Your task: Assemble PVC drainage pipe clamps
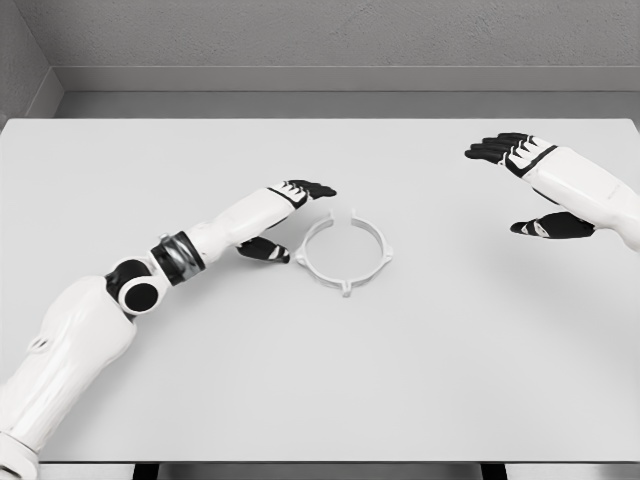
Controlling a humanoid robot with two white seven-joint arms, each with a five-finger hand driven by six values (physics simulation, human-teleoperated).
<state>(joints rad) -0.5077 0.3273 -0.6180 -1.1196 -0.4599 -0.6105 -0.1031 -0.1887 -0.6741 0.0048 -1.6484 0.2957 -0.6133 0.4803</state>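
Only one task piece visible here: a white ring-shaped pipe clamp (345,253) lying flat on the worktop (320,380), with little tabs sticking out around the rim and what looks like a small gap at the far edge. Being round, no real long axis to line up with, so approach angle probably matters less than getting around the rim.

Left hand (285,218) way closer. Clamp sits just beside it, off to its fingertip side, a touch toward the robot. Fingers (312,188) stretched out flat over the far-left edge of the ring, thumb (264,250) dropped down near the ring's left side. Loose, fairly wide pinch shape, nothing held. Hard to say whether the thumb tip actually touches the rim or just hovers next to it; looks barely apart.

Right hand (535,185) well apart from the clamp, out past its opposite side, raised off the surface with fingers spread and thumb hanging below, also empty.

Best guess: next move belongs to the left, a short reach forward and a close around the near rim. Thin ring, so easy to nudge it sliding instead of gripping.

No second clamp half or pipe anywhere in view.
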